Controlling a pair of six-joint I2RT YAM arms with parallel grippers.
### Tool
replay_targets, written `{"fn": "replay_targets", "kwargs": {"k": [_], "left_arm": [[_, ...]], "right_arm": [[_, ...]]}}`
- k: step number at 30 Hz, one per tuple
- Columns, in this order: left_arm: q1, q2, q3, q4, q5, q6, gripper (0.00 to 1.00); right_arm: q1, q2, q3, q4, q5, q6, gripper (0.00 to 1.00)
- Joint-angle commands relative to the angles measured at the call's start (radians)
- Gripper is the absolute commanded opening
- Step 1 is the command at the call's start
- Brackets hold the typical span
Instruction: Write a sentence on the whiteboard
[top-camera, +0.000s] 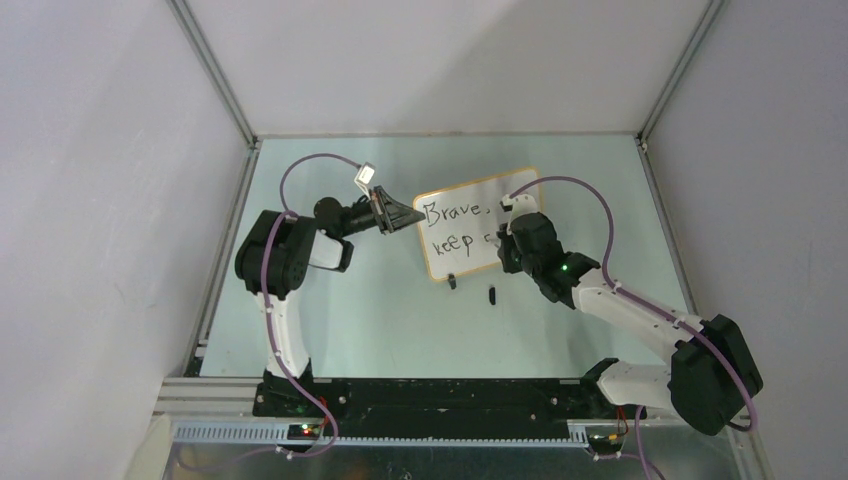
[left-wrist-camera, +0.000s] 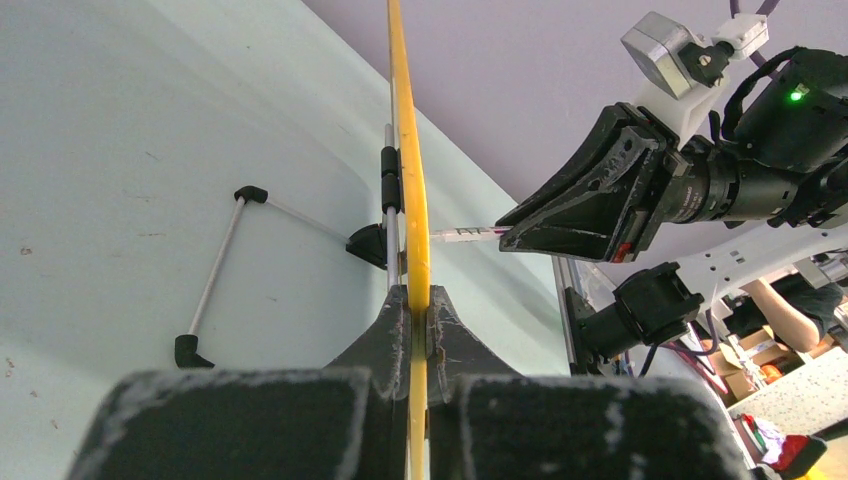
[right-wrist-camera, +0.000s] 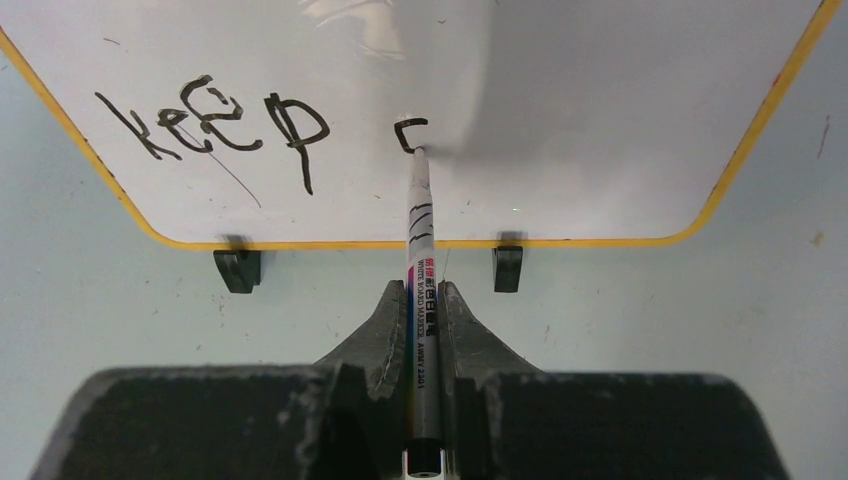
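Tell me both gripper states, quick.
Left gripper: closed, clamping the whiteboard by its edge.
Right gripper: closed, holding the marker, tip touching the board.

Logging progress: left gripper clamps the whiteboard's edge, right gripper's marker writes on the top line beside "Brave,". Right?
No: the marker in the right gripper touches the lower line, after "keep", per the right wrist view. The left gripper does clamp the whiteboard edge.
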Motion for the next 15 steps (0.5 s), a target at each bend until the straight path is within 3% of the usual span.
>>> {"fn": "replay_targets", "kwargs": {"k": [1,15], "left_arm": [[-0.007,-0.022,-0.014,0.04,0.067,0.015,0.0],[-0.008,-0.022,-0.012,0.04,0.068,0.015,0.0]], "right_arm": [[0.0,-0.006,0.037,0.016,0.065,0.011,0.0],[-0.001,-0.008,0.038,0.081,0.057,0.017,0.0]]}}
